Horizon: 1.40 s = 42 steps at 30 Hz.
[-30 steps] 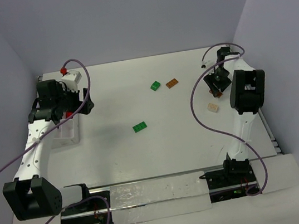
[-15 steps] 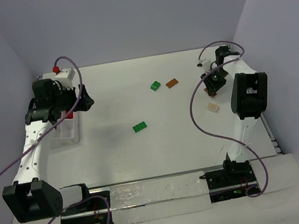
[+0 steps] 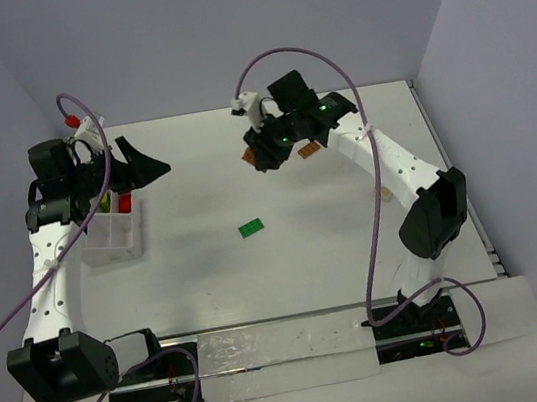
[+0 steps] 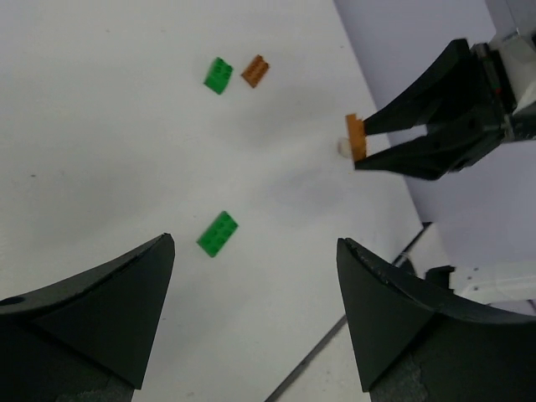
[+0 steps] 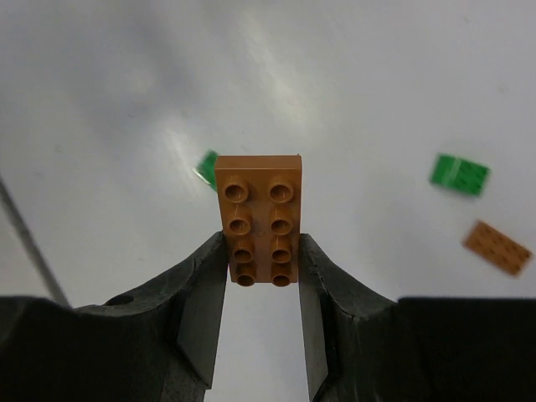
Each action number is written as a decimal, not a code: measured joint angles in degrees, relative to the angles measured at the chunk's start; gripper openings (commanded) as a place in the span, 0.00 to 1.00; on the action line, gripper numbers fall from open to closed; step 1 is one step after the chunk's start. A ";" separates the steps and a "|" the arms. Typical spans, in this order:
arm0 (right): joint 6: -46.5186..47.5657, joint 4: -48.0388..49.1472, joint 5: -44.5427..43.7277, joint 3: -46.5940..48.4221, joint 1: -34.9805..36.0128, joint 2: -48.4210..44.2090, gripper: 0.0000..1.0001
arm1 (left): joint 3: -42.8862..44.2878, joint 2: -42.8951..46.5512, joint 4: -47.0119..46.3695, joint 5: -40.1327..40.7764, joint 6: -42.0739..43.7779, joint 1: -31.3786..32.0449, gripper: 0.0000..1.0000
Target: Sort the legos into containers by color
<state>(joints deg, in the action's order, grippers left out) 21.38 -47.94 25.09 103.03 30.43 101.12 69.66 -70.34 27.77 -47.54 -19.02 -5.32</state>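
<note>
Right gripper point(image 5: 260, 272) pinches an orange brick point(image 5: 258, 205) across its long edges, at the near end only, so most of the plate juts past the jaws. It hangs above the table point(image 3: 210, 280), toward 12 o'clock in the top view. I judge it light, rigid and smooth-sided; so shallow a hold could let it pivot, and a grip nearer mid-length would be surer. A green brick point(image 3: 250, 228) lies at 6 o'clock from it, a second orange brick point(image 3: 309, 150) at 3 o'clock. The compartment box point(image 3: 105, 254) sits at 9 o'clock, beside the left gripper point(image 3: 150, 166), jaws spread and empty.
</note>
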 measured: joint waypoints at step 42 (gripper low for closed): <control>-7.21 -2.84 -6.65 14.99 19.40 5.51 0.99 | -4.70 -1.90 -5.06 -6.37 -11.21 12.50 0.00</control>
<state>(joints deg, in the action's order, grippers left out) 14.16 -50.78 18.44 118.02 49.83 106.63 64.96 -72.24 22.71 -53.90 -30.23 7.18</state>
